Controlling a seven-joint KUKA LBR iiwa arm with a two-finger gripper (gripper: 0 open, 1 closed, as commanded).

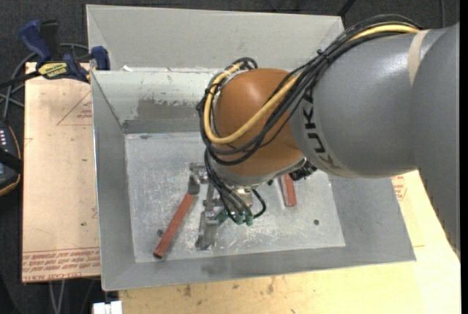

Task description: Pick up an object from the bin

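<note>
The gripper [209, 226] hangs low over the floor of the bin [146, 173], near the middle of its near edge; whether it is parted or closed cannot be told. Just to its left lies one long red-brown stick [175, 225], flat on the floor, its long axis slanting from near the bin's near-left corner up toward the middle. One shorter red piece [289, 192] lies on the gripper's other side, pointing roughly from near edge to far edge.

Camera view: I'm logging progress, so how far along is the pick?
Done: the claw is low in the bin, beside the long reddish stick. In hand: nothing visibly gripped. Left: grasping and lifting something; a short reddish piece lies farther right in view.
</note>
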